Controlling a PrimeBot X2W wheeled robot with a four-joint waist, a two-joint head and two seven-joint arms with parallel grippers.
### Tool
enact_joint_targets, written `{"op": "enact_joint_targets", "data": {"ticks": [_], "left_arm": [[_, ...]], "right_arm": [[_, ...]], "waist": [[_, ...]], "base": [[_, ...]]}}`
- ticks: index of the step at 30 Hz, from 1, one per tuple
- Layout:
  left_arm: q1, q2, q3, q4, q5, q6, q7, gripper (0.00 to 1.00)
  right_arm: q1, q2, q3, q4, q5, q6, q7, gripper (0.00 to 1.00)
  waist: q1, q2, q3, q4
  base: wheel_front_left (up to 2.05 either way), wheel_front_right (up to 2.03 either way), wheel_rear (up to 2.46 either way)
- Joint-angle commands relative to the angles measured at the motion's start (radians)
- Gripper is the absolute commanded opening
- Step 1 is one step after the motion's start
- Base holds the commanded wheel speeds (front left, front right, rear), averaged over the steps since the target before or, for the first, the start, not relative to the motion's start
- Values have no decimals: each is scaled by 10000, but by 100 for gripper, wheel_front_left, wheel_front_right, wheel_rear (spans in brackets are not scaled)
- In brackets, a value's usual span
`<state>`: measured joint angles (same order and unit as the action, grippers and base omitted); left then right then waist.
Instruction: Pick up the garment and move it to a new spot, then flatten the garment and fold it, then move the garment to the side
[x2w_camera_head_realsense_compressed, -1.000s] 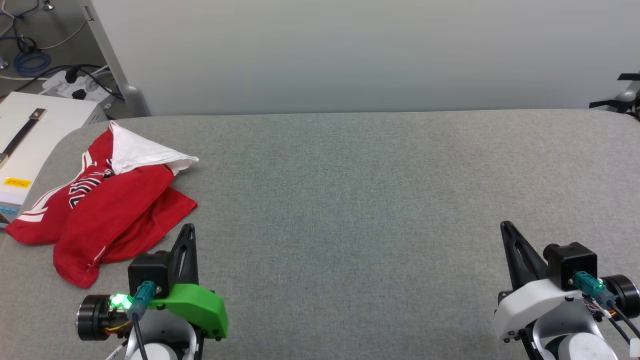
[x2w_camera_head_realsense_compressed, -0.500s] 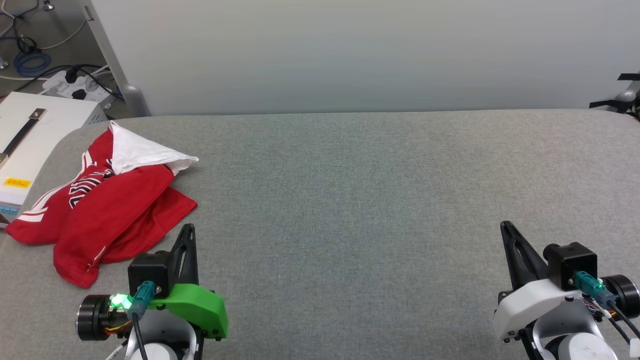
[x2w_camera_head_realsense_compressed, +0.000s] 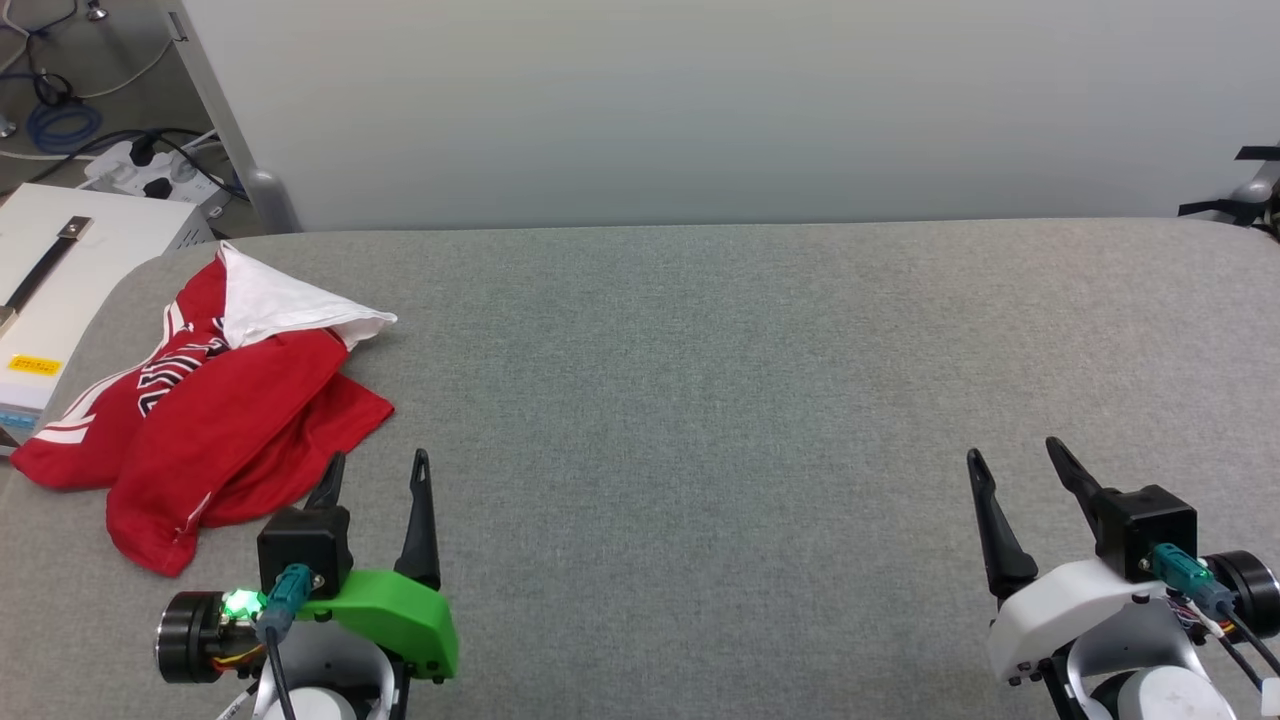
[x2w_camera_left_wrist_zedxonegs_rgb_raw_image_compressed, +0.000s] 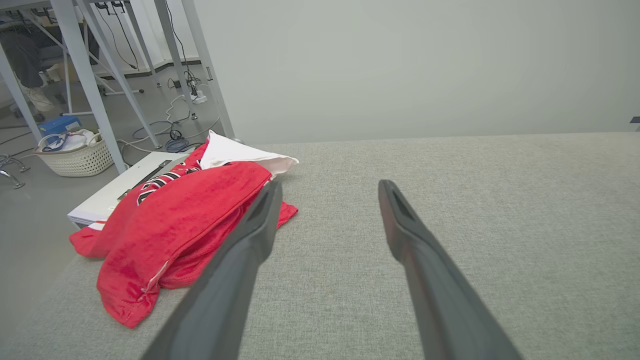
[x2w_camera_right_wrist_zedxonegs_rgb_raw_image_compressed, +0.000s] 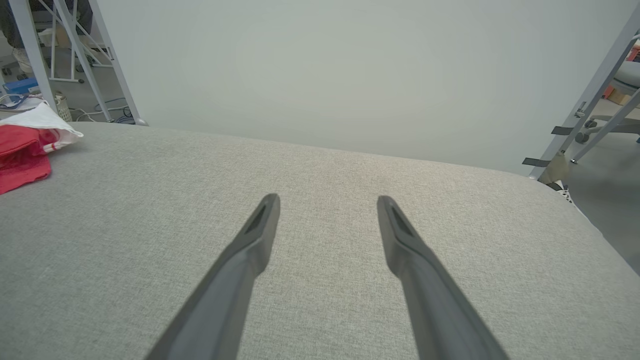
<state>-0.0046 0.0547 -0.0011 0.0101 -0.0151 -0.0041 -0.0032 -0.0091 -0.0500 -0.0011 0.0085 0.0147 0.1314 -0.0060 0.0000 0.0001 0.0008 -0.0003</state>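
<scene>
Crumpled red jersey shirt with a white sleeve (x2w_camera_head_realsense_compressed: 210, 420) bunched on the left end of the grey woven fabric tabletop (x2w_camera_head_realsense_compressed: 700, 380)
Left gripper (x2w_camera_head_realsense_compressed: 380, 457) sits just beside its near edge, fingers spread, holding nothing; right gripper (x2w_camera_head_realsense_compressed: 1012, 449) well apart, also spread. Plain pale wall (x2w_camera_head_realsense_compressed: 700, 100) behind, white box (x2w_camera_head_realsense_compressed: 60, 260) and floor cables (x2w_camera_head_realsense_compressed: 60, 125) off the left.

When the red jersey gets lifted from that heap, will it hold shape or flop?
Likely floppy: the garment lies crumpled in soft folds, so it should drape when lifted. Probably light, being thin cloth. Pushed, it may bunch rather than slide on the woven grey surface.
</scene>
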Motion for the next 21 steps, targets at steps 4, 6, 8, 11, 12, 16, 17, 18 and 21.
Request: {"op": "enact_joint_targets", "data": {"ticks": [4, 6, 8, 11, 12, 16, 17, 18, 21], "left_arm": [[-25, -4, -55, 114, -127, -8, -184, 100], [-30, -5, -68, 147, -161, -11, -225, 100], [-36, -5, -82, 178, -194, -13, -267, 100], [-43, -6, -101, 223, -244, -15, -331, 100], [-46, -7, -106, 235, -257, -16, -349, 100], [-55, -8, -129, 289, -321, -21, -431, 100], [-57, -9, -136, 304, -339, -23, -454, 100], [-60, -9, -141, 316, -354, -25, -473, 100], [-69, -10, -159, 355, -406, -26, -537, 100]], "right_arm": [[1, -2, -78, 70, 131, -1, -188, 100], [-3, -2, -90, 86, 153, -1, -229, 100], [-4, -2, -95, 104, 170, -1, -270, 100], [-12, -2, -124, 147, 213, -1, -333, 100], [-15, -2, -129, 155, 228, -1, -351, 100], [-20, -2, -136, 180, 288, -1, -432, 100], [-20, -2, -138, 189, 298, -1, -455, 100], [-20, -2, -142, 196, 311, -1, -473, 100], [-23, -2, -140, 215, 350, -2, -537, 100]], "waist": [[0, -1, 7, -1], [0, -1, 11, -2], [0, -1, 16, -3], [0, -1, 24, -4], [0, -1, 27, -4], [0, -1, 35, -4], [0, -1, 36, -3], [0, -1, 38, -2], [0, -1, 41, 3]], "base": [[0, 0, 0], [0, 0, 0], [0, 0, 0], [0, 0, 0], [0, 0, 0], [0, 0, 0], [0, 0, 0], [0, 0, 0], [0, 0, 0]]}}
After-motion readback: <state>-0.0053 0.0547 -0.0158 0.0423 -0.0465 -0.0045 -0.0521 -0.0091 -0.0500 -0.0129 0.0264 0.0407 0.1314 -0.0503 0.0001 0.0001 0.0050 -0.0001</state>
